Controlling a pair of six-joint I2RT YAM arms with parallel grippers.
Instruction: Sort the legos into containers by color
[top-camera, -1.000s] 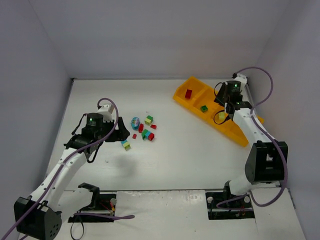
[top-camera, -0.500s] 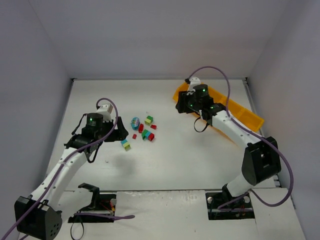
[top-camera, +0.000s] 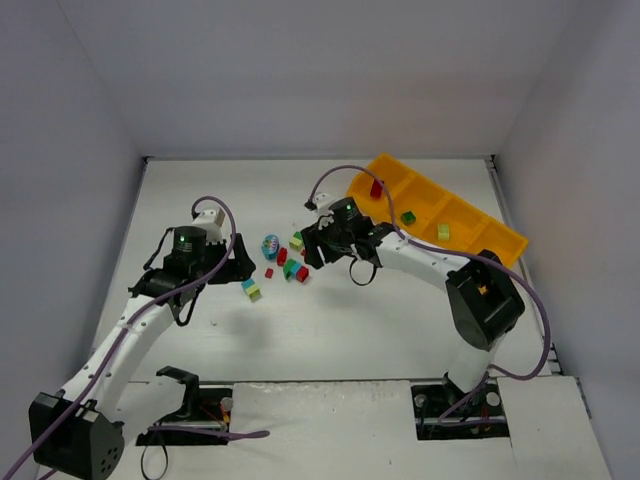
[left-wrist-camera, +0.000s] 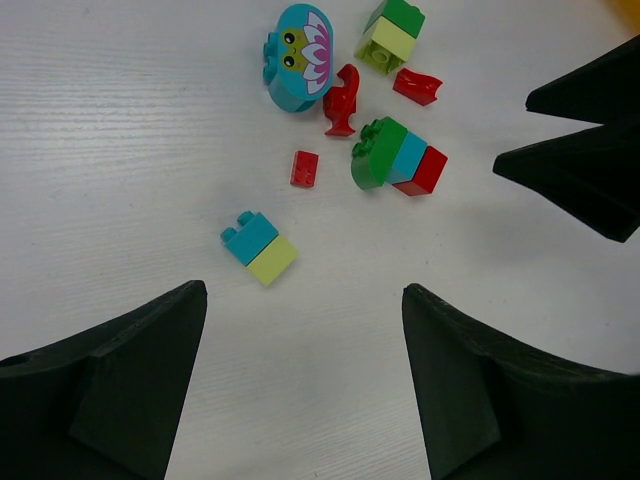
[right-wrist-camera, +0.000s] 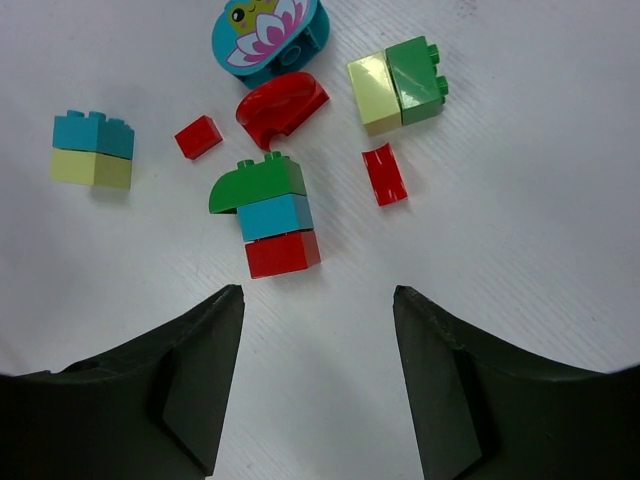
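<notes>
Right gripper (right-wrist-camera: 318, 300): jaws apart, empty, above lego pile (right-wrist-camera: 282, 105); green-teal-red stack (right-wrist-camera: 270, 215) just ahead of jaws. Left gripper (left-wrist-camera: 305, 295): jaws wide, empty; teal-yellow brick (left-wrist-camera: 260, 248) just ahead. Orange tray (top-camera: 470, 215) off right, three bricks (top-camera: 408, 217) inside.

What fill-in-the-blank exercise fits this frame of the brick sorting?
The tray holds ___ bricks, one per compartment.
The tray's brick farthest left in the overhead view is ___.
In the three-brick stack, the round-topped end brick is ___.
The left end effector and the right end effector both stand ___, holding nothing.
Missing: three; red; green; open.
</notes>
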